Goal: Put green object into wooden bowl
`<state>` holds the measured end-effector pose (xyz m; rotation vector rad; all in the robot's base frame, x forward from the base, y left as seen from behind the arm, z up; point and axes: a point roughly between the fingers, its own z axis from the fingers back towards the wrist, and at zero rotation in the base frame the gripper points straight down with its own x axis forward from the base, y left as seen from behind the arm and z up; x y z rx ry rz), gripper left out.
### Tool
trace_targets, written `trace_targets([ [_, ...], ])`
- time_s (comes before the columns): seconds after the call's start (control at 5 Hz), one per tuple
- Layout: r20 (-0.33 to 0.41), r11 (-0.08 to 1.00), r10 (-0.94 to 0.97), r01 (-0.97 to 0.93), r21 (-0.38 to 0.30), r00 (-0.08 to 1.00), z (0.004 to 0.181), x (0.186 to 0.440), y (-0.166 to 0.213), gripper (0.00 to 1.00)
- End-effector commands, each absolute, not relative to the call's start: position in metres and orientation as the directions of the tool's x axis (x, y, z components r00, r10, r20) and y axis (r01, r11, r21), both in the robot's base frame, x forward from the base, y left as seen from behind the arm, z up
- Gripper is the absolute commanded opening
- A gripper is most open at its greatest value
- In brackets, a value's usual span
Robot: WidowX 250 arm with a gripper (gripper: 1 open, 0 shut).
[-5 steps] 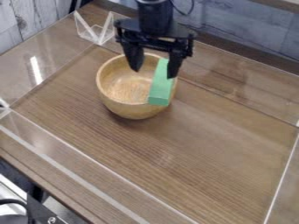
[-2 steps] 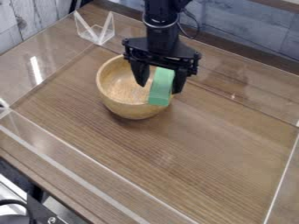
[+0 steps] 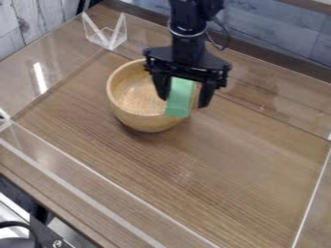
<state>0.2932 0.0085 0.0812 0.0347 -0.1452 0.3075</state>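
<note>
the green object [image 3: 181,97] lies across the top of the wooden bowl [image 3: 135,97] at the rim's 3 o'clock side, near end on the front rim, so it is not yet inside. the gripper [image 3: 188,85] points straight down over it, jaws spread wide to either side of the block, apparently placed to close on it.

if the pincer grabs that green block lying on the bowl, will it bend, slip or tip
The green block looks flat and straight-edged, so probably stiff, not floppy. Its plain matte faces should give the open pincer fair grip, though smooth sides might still slide. It lies across the wooden bowl rim, so a sideways nudge would likely shift it.
</note>
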Motion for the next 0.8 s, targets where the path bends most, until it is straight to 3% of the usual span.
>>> trace_targets([
  [0.0,0.203,0.962,0.269,-0.273,-0.005,0.942,0.089,0.301,0.014,1.0],
  [0.6,0.213,0.953,0.297,-0.302,-0.008,0.931,0.076,0.298,0.043,1.0],
])
